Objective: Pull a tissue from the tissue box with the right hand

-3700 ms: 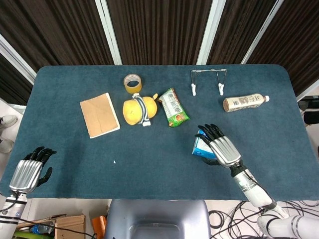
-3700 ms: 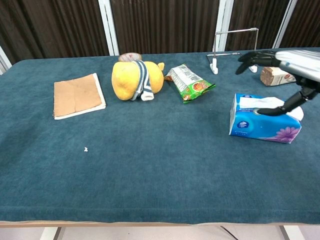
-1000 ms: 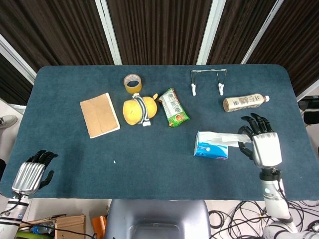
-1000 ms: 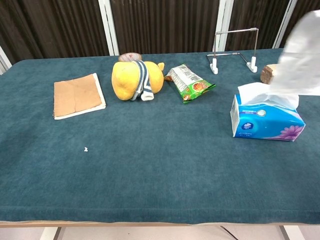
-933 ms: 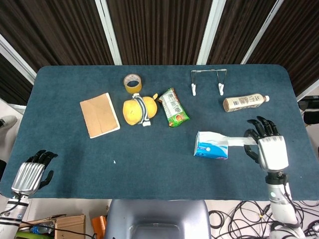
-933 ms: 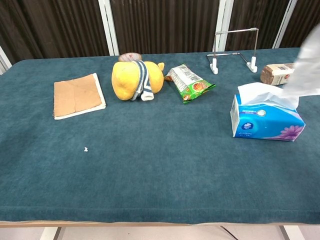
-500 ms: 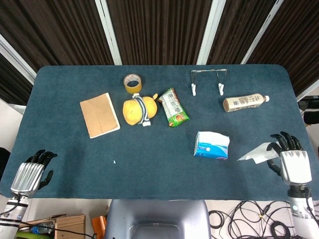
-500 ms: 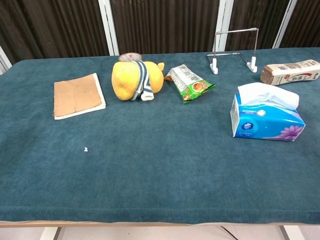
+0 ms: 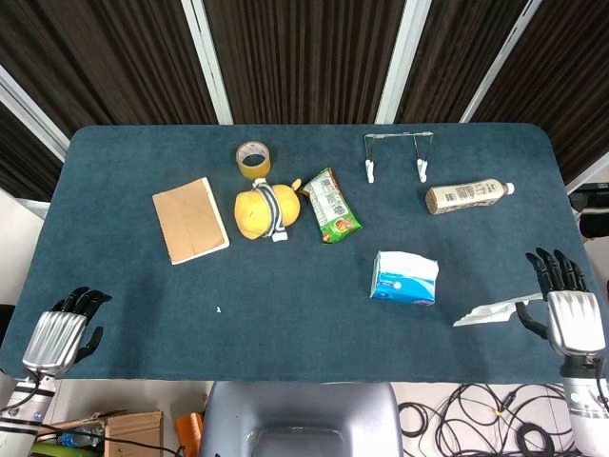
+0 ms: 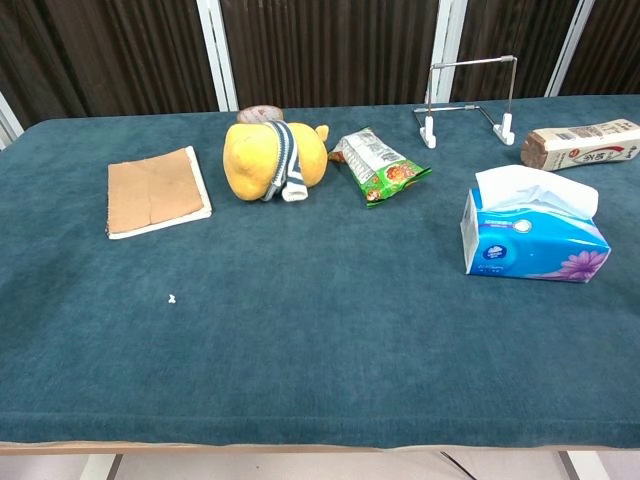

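Note:
The blue tissue box lies on the dark blue table right of centre, with a fresh white tissue puffed out of its top. My right hand is at the table's right front corner, well to the right of the box. It pinches a pulled-out white tissue that stretches leftward over the table top. My left hand hangs off the front left corner, fingers curled, holding nothing. Neither hand shows in the chest view.
A brown notebook, a tape roll, a yellow plush toy, a green snack bag, a wire stand and a lying bottle sit across the table's far half.
My right hand pulled the tissue fully out of the box and carried it right and toward the front edge. In the last half second it shifted slightly further right and nearer. The left hand stayed put.

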